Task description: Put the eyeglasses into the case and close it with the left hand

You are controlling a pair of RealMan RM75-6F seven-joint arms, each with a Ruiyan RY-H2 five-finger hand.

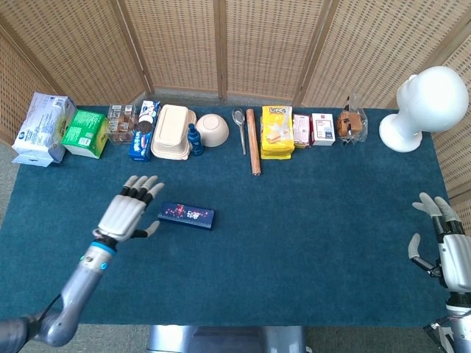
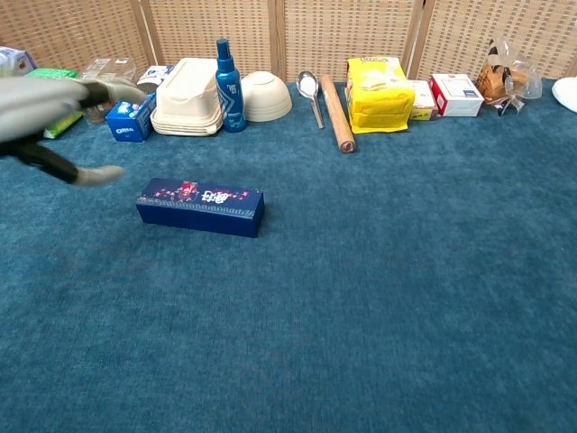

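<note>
Now: case lies shut, flat on blue cloth, left of centre in head view. My left hand released, fingers spread, just left of case, apart from it. Right hand empty, fingers apart, lower right edge.

Judgement: lid looks seated; confirm with light top press only.

Eyeglasses not visible, presumably inside. Left hand blurred, cropped in chest view.

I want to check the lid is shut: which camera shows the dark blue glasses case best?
The chest view: the glasses case is large there, its top and front side visible, apparently closed. The head view shows the case small from above, only its top, clear of the left hand.
</note>
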